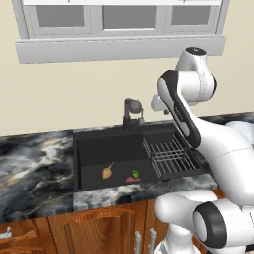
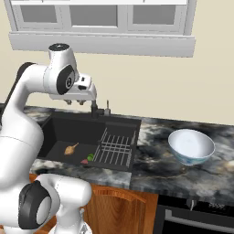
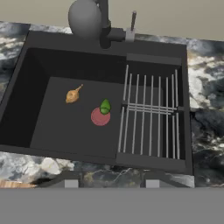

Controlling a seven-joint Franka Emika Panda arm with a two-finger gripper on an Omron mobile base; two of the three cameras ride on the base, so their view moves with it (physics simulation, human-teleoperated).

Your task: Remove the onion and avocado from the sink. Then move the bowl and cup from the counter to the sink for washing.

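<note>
The onion [image 3: 73, 95] [image 1: 107, 172], a tan bulb with a thin tail, lies on the floor of the black sink [image 3: 57, 127] [image 1: 99, 149], left of centre. The dark green avocado [image 3: 105, 106] [image 1: 135, 173] rests a little to its right, beside the wire rack [image 3: 151, 116]. My gripper [image 2: 75, 103] [image 3: 110, 183] hangs high above the basin near the faucet [image 2: 95, 109]. Its fingers stand apart with nothing between them. The pale blue-white bowl [image 2: 191, 146] sits on the marbled counter [image 2: 155, 169] right of the sink. The cup is out of view.
A red round disc [image 3: 100, 117] lies on the sink floor just under the avocado. The dark faucet head [image 3: 86, 18] juts over the back rim. Brown cabinet doors [image 1: 94, 228] run below the counter, and a window [image 2: 98, 18] is above.
</note>
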